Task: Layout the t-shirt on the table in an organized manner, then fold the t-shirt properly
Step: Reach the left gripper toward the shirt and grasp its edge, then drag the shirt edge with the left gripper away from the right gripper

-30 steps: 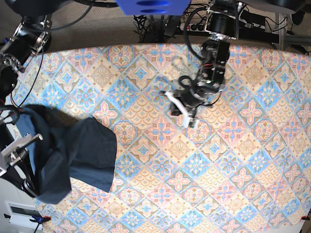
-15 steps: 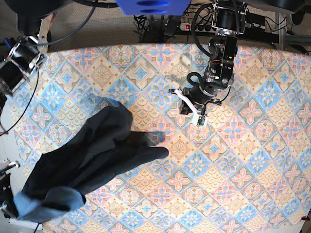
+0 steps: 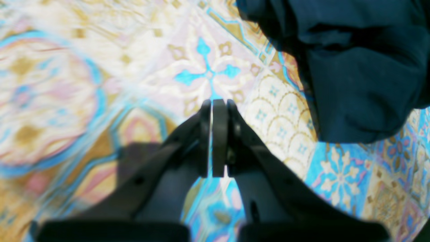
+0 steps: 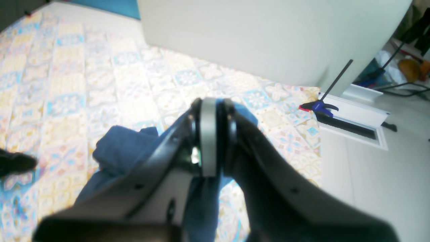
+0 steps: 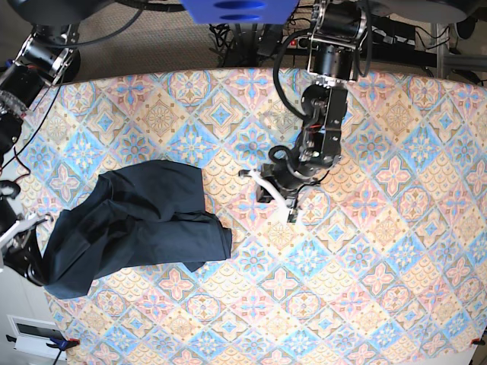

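Rumpled t-shirt on the tabletop's left side, one corner pinched.

At the left edge of the tabletop (image 5: 396, 251) the right tool (image 4: 209, 141) is clamped on the t-shirt (image 5: 137, 228), which lies bunched; the left tool (image 5: 275, 194) hangs closed and empty over the middle of the table. Pulling outward risks dragging fabric over the edge.

No legible text or labels anywhere.
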{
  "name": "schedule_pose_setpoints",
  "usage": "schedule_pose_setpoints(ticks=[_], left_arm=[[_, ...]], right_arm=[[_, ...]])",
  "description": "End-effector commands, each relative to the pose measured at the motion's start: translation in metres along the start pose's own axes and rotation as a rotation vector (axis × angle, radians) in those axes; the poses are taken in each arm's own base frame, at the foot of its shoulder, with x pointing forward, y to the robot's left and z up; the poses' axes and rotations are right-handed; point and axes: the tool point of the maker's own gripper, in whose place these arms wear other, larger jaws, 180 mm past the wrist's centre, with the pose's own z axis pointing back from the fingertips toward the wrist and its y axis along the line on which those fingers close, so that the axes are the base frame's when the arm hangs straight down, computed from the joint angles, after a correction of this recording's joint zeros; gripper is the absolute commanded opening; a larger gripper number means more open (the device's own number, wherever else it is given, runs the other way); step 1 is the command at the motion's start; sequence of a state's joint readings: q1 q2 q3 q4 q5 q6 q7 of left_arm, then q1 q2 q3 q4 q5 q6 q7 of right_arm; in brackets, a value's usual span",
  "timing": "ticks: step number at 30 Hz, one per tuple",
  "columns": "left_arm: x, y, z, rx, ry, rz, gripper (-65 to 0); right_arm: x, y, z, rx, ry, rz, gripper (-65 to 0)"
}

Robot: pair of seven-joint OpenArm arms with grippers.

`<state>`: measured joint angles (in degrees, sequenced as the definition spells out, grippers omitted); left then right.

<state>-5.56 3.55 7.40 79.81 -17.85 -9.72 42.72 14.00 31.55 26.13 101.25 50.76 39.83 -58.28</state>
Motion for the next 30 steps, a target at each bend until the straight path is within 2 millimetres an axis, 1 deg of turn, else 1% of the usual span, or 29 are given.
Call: schedule_pose_setpoints(ticks=[1,4,7,9,12,13,16,18,19,20,24,26,27,28,29,30], left_arm=[[0.020,-0.013,-0.005,-0.031,-0.052,0.001,-64.8],[0.030,-0.029,-0.021,-0.069,-0.049,0.036,-64.8],[0.042,-0.044,-0.032,-0.116,-0.081,0.084,-64.4],[0.048,-0.049,-0.039,-0.143,-0.083,0.124,-61.3],[0.053,-0.052,-0.049,-0.180,-0.066,0.196,-49.6],[0.055,-0.053,-0.052,-0.193,-0.062,0.220,-43.6],[0.054,-0.055,-0.057,-0.213,-0.046,0.271,-27.7],[0.062,-0.056,-0.058,-0.221,-0.066,0.277,-20.2],[0.065,-0.059,-0.059,-0.227,-0.079,0.273,-17.8],[0.068,-0.066,-0.059,-0.239,-0.088,0.258,-16.9],[0.063,-0.097,-0.063,-0.287,-0.088,0.164,-17.0],[0.063,-0.102,-0.068,-0.290,-0.086,0.137,-17.0],[0.059,-0.101,-0.072,-0.283,-0.074,0.130,-17.0],[0.055,-0.101,-0.075,-0.279,-0.061,0.123,-17.0],[0.053,-0.102,-0.078,-0.279,-0.054,0.120,-17.0],[0.051,-0.104,-0.079,-0.284,-0.051,0.121,-17.0]], right_arm=[[0.020,0.004,0.006,0.009,-0.056,0.044,-64.8],[0.009,0.020,0.012,0.034,-0.023,0.074,-64.8],[0.000,0.026,0.014,0.043,0.000,0.072,-64.8],[-0.003,0.026,0.014,0.045,0.009,0.069,-64.8],[-0.008,0.028,0.016,0.048,0.021,0.067,-64.8],[-0.009,0.029,0.016,0.049,0.024,0.066,-64.8],[-0.009,0.029,0.016,0.048,0.024,0.067,-64.8],[-0.009,0.029,0.016,0.048,0.026,0.067,-64.8],[-0.009,0.029,0.016,0.048,0.026,0.067,-64.8],[-0.009,0.029,0.016,0.048,0.026,0.067,-64.8],[-0.007,0.031,0.017,0.052,0.023,0.077,-64.8],[-0.004,0.036,0.018,0.059,0.019,0.094,-64.8],[-0.008,0.040,0.019,0.067,0.031,0.097,-64.8],[-0.016,0.047,0.019,0.085,0.064,0.096,-64.8],[-0.028,0.056,0.019,0.116,0.103,0.082,-64.8],[-0.035,0.067,0.019,0.160,0.121,0.060,-64.8]])
